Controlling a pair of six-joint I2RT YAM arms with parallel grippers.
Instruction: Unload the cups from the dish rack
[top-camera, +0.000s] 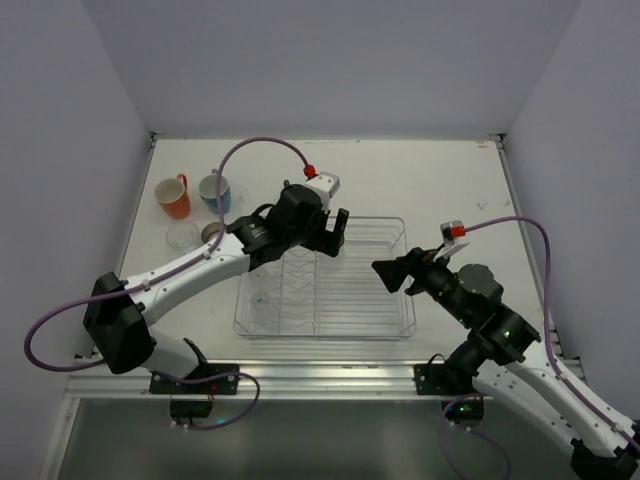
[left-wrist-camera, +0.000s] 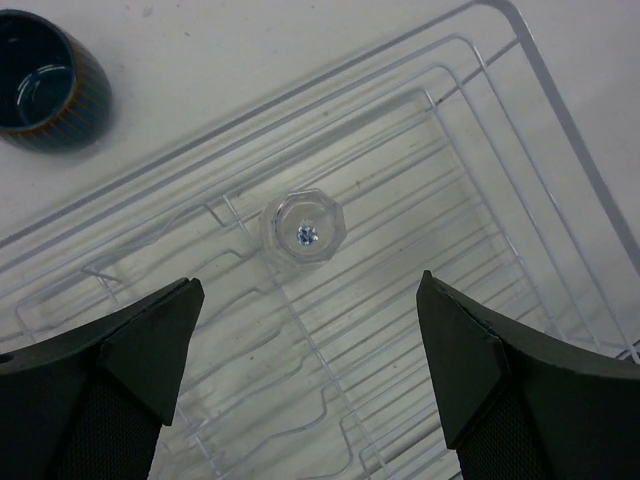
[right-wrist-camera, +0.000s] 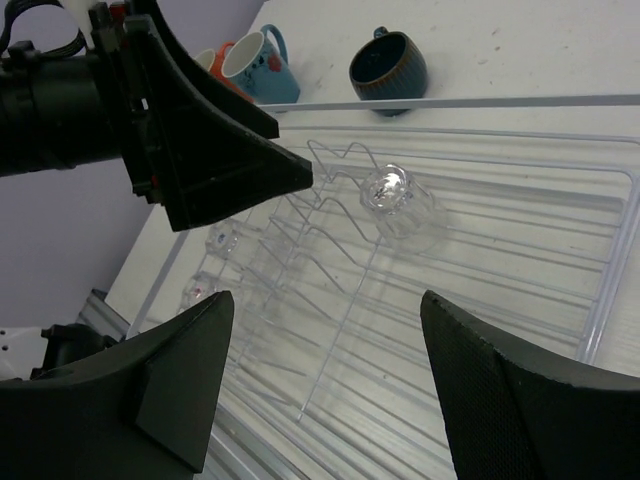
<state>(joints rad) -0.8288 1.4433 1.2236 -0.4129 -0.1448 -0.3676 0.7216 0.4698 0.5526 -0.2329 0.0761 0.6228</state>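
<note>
Here, from the top view, the left fingers (top-camera: 332, 236) hang over the far part of the dish rack (top-camera: 395, 322), while the right fingers (top-camera: 392, 272) wait over its right part. The orange mug (top-camera: 173, 197) and the light blue mug (top-camera: 214, 192) already stand on the bench (top-camera: 420, 180), outside the rack. This view does not show what lies under the left fingers. The left wrist view shows it: a clear tumbler (left-wrist-camera: 302, 228) sits in the rack just ahead of the spread, empty left fingers (left-wrist-camera: 140, 340), centred between them. It is seen end-on, so its long axis points nearly at the camera. A dark blue cup (left-wrist-camera: 45, 80) stands beyond the rim. In the right wrist view the right fingers (right-wrist-camera: 170, 400) are also spread and hold nothing. From there the tumbler seems to lean on a wire divider, which the left view hides. The left arm is clearly nearer, so I judge the grasp belongs to it.
</note>
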